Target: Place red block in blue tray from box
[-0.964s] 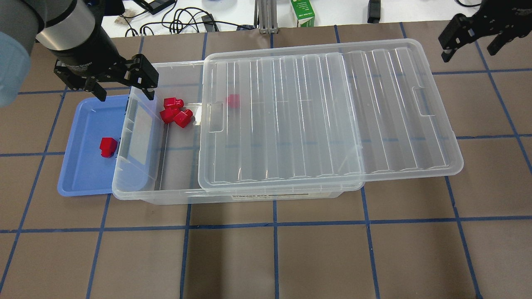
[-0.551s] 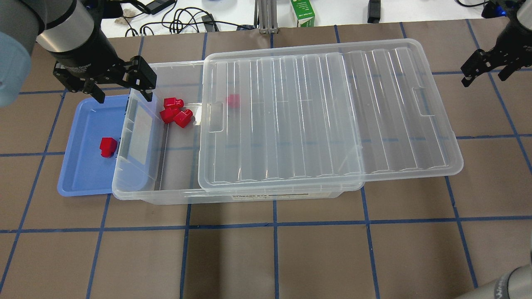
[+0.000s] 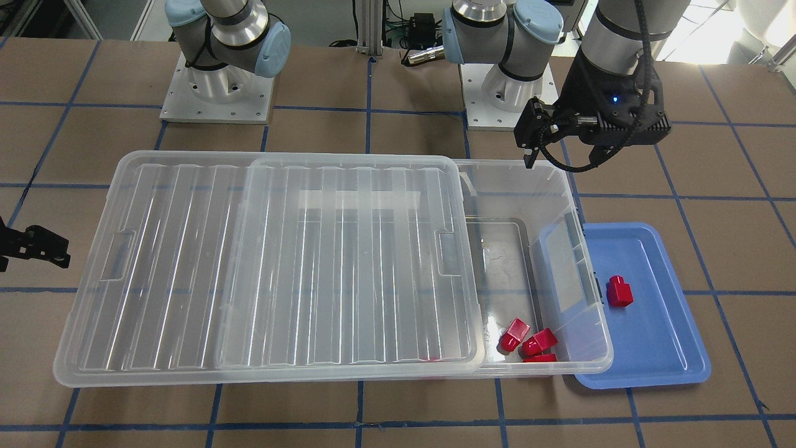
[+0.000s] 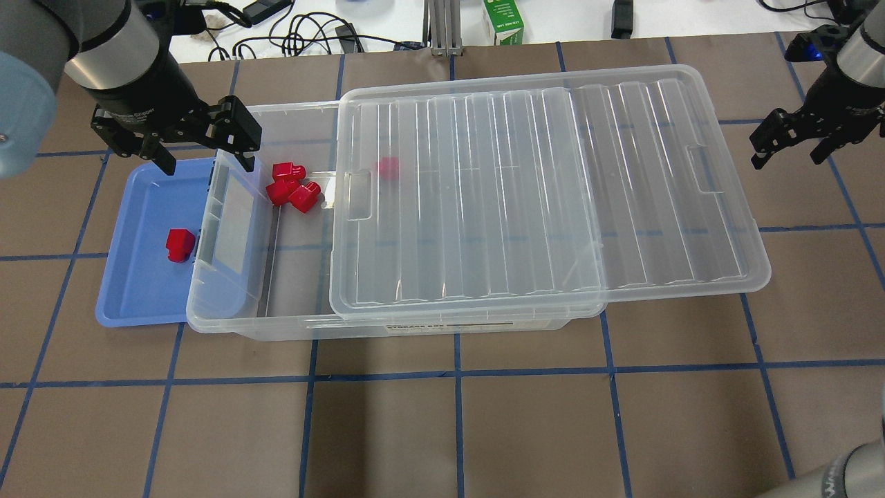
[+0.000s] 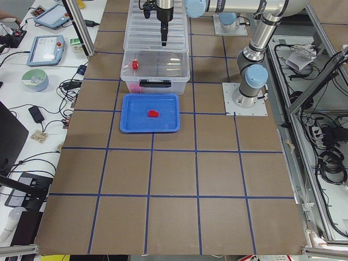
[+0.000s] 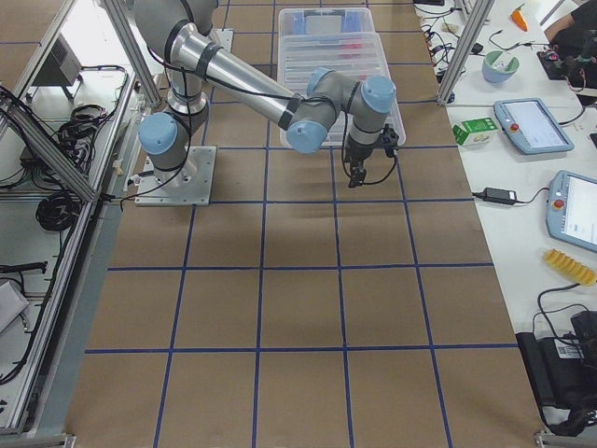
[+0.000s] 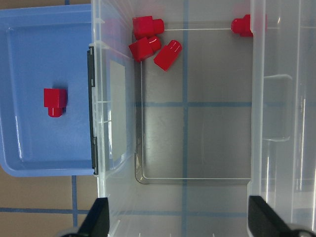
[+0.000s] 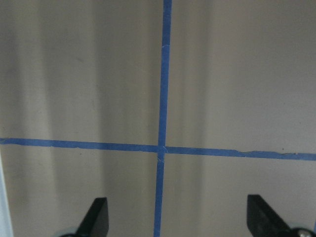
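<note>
One red block [image 4: 179,244] lies in the blue tray [image 4: 135,290], which sits beside the left end of the clear box [image 4: 290,325]. The box's lid [image 4: 539,187] is slid to the right, leaving the left end open. Three red blocks [image 4: 294,187] lie clustered there, and another [image 4: 388,168] shows under the lid. My left gripper [image 4: 207,162] is open and empty above the box's far left corner. Its wrist view shows the tray [image 7: 24,59], the block in it [image 7: 55,100] and the cluster [image 7: 150,42]. My right gripper [image 4: 788,155] is open and empty over bare table.
The lid overhangs the box on the right, close to my right gripper. Cables, a green carton [image 4: 503,21] and other gear lie beyond the table's far edge. The right wrist view shows only brown table with blue tape lines [image 8: 160,148].
My right gripper has come down from the far right corner to beside the lid's right end. My left gripper has barely moved. The blocks have not moved.
</note>
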`<state>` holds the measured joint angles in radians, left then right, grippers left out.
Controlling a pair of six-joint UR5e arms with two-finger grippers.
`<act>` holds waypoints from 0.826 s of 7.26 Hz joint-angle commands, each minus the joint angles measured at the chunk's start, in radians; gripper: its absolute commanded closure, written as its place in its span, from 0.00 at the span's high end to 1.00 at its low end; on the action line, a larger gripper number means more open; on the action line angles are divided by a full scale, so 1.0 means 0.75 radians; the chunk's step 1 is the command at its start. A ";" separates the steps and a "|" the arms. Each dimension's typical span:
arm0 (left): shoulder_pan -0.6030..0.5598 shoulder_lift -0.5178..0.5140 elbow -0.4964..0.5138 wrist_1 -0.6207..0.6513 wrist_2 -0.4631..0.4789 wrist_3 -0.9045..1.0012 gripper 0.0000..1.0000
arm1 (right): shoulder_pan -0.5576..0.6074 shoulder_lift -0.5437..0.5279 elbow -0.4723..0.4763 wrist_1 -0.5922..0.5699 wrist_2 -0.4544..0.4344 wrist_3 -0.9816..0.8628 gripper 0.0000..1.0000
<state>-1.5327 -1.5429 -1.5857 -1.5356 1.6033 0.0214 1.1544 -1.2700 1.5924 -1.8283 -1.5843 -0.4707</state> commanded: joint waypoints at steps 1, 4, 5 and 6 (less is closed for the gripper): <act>-0.002 0.010 -0.003 -0.002 0.004 -0.002 1.00 | 0.078 -0.006 0.002 -0.006 0.002 0.087 1.00; 0.000 0.006 -0.003 0.000 0.000 0.000 1.00 | 0.119 -0.004 0.004 -0.006 0.000 0.116 1.00; -0.002 0.000 -0.003 0.000 -0.007 -0.002 1.00 | 0.154 -0.004 0.004 -0.006 0.002 0.175 1.00; 0.000 0.002 -0.005 0.000 -0.005 -0.002 1.00 | 0.195 -0.006 0.002 -0.006 0.002 0.230 1.00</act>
<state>-1.5332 -1.5412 -1.5882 -1.5355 1.6004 0.0204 1.2677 -1.2736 1.5950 -1.8331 -1.5835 -0.3443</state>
